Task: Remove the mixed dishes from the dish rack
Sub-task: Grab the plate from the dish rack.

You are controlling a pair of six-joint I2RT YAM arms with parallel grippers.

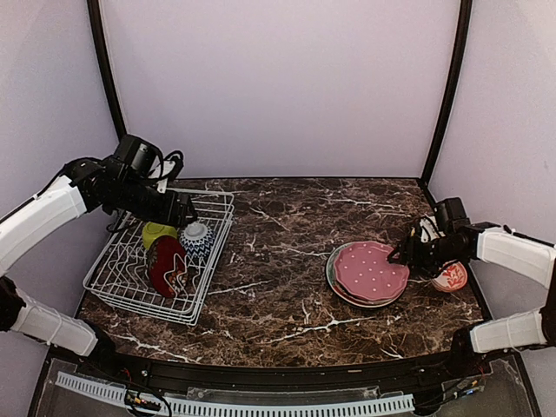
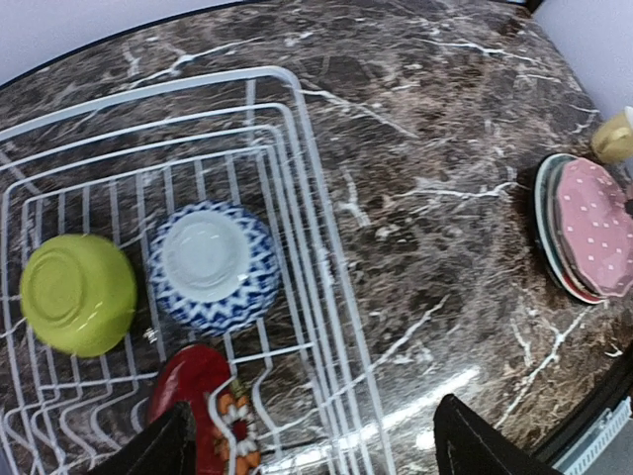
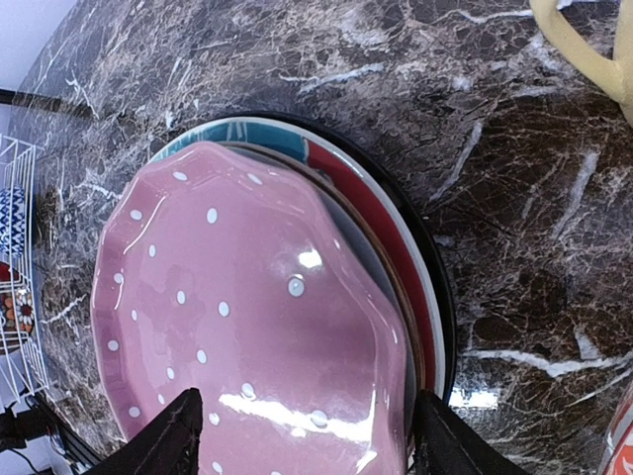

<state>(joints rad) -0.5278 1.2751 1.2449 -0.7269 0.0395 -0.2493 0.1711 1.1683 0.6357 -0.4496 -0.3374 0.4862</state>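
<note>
The white wire dish rack (image 1: pixel 142 303) sits at the left. It holds an upturned lime-green bowl (image 1: pixel 157 232), an upturned blue-white bowl (image 1: pixel 196 240) and a dark red floral plate (image 1: pixel 167 265) standing on edge. My left gripper (image 1: pixel 185 215) hovers open and empty over the rack's right side; in its wrist view (image 2: pixel 316 447) the blue-white bowl (image 2: pixel 211 262) lies just ahead. At the right, a pink dotted plate (image 1: pixel 371 270) tops a stack with a red-teal plate (image 3: pixel 371 193) under it. My right gripper (image 1: pixel 401 254) is open just above the pink plate's edge (image 3: pixel 302 435).
A red-white patterned bowl (image 1: pixel 451 278) stands right of the plate stack, under the right arm. A pale yellow mug (image 3: pixel 588 54) stands behind it. Dark marble table (image 1: pixel 278 261) lies between rack and stack. Enclosure walls close in the back and sides.
</note>
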